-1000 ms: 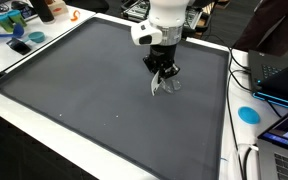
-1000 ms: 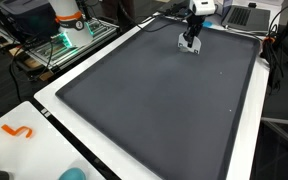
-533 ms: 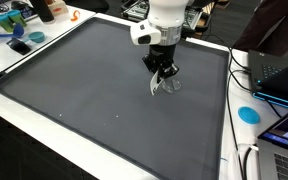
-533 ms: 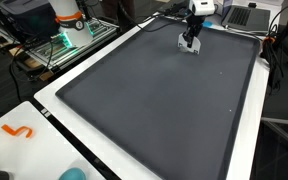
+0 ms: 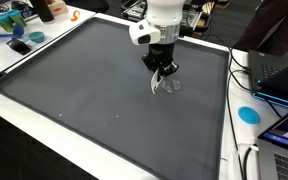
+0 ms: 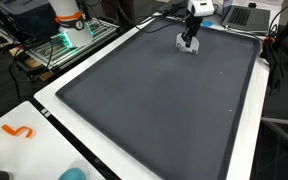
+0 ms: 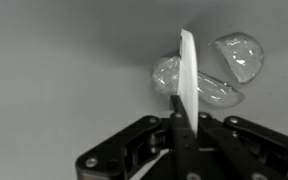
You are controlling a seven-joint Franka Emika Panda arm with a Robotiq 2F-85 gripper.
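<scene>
In an exterior view we see the gripper (image 6: 188,42) down at the far end of the dark mat (image 6: 154,100), tips at a small pale thing (image 6: 192,49); orange squiggle (image 6: 19,131) on near white table (image 6: 34,156).

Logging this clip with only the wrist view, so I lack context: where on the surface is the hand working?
Observer: In both exterior views the hand, shut on the thin white piece, sits close to one edge of a large dark mat.
Operator: What lies past that edge?
Observer: A strip of white table, with a blue round disc on it.
</scene>
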